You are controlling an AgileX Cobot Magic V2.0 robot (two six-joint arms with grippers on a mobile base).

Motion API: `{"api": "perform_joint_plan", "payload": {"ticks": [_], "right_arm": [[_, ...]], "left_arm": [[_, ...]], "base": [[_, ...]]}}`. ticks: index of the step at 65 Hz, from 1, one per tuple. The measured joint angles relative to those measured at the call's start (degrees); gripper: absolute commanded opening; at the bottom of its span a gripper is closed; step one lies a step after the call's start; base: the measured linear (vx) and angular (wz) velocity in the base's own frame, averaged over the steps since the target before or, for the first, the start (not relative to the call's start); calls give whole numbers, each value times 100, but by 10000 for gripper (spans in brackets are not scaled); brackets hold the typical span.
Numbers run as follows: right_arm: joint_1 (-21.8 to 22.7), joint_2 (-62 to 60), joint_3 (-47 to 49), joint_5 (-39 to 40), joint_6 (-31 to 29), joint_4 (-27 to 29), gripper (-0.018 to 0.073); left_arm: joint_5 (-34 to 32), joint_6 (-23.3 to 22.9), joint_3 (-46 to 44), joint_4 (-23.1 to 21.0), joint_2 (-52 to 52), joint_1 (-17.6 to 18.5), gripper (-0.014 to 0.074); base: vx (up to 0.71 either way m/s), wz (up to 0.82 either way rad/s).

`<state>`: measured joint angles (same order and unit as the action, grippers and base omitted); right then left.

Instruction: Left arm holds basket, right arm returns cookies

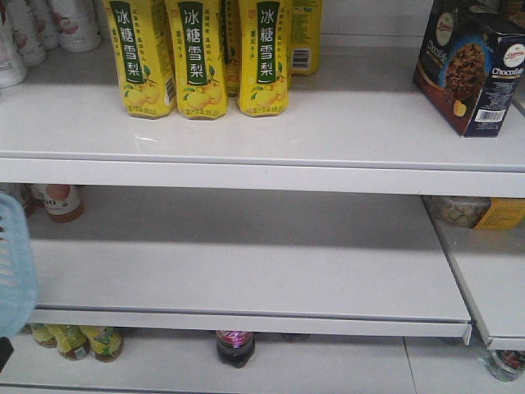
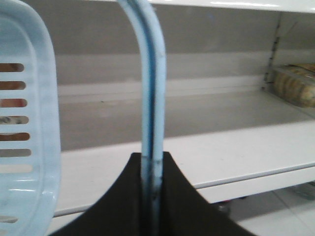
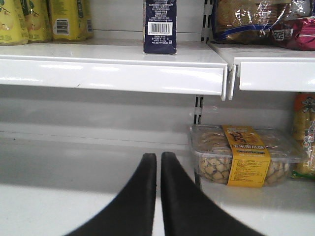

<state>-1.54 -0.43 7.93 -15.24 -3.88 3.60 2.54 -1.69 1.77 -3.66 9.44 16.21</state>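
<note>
Left tool [image 2: 152, 196] — matte black, curved fingers, right tool [image 3: 158, 169] likewise

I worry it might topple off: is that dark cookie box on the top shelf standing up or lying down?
Standing up. The cookie box rests on its base on the top shelf, cookie picture and lettering upright.
</note>
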Motion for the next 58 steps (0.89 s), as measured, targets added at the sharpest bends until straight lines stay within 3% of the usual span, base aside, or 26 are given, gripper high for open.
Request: {"api": "perform_joint_plan", "payload": {"ticks": [14, 23, 41, 58], "right_arm": [[0, 0, 0, 0, 0, 0, -11], [0, 0, 0, 0, 0, 0, -11], [0, 0, 0, -8, 0, 0, -11], [0, 0, 0, -14, 0, 0, -11]], "left_arm": [[98, -11, 9, 261, -415, -803, -3], [263, -13, 9, 366, -721, -1107, -3], [773, -18, 21, 452, -985, -1174, -3], [806, -24, 21, 452, -985, -1174, -3]], "base": [[0, 0], [0, 0], [0, 0], [0, 0]]}}
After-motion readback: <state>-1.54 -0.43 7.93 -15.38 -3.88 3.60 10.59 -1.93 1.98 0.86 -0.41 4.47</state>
